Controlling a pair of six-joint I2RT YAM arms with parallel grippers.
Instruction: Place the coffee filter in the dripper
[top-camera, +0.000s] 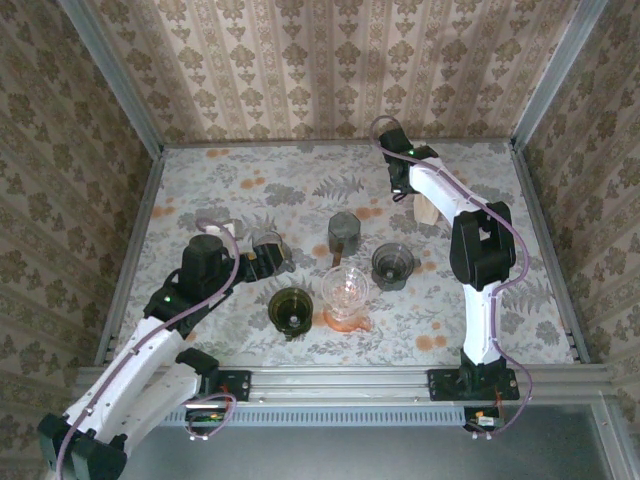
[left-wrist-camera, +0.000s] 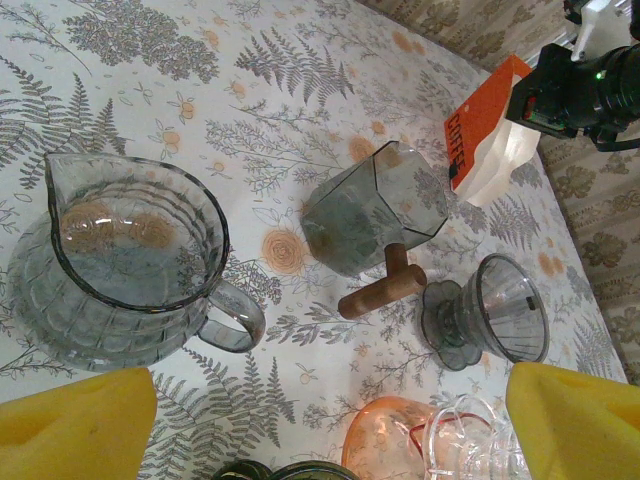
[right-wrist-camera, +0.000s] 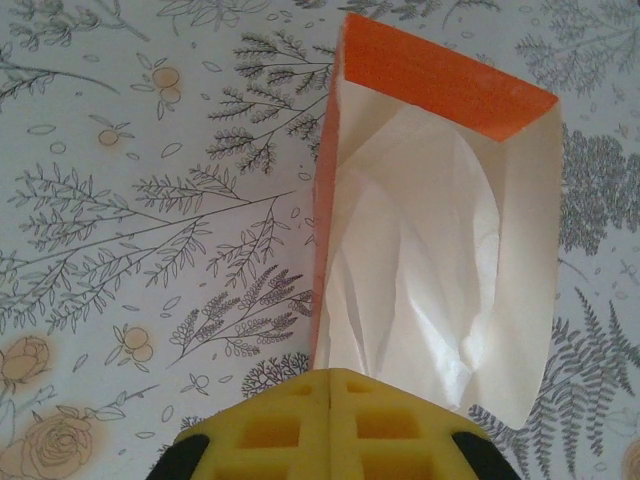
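The right claw (right-wrist-camera: 330, 385), pads pressed together, hovers just short of the coffee filter (right-wrist-camera: 420, 270) stacked in its open pack (right-wrist-camera: 440, 90) (mouth facing the tips, handy for pinching); left claw (left-wrist-camera: 325, 420) gapes idle.

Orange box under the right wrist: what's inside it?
White filter paper shows inside the orange box; its near end is covered by the right pincer.

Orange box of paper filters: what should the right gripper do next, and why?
Probably open the right gripper and nudge it forward into the orange cardboard box: its yellow fingers are shut, outside the opening, with the white paper filters ahead.
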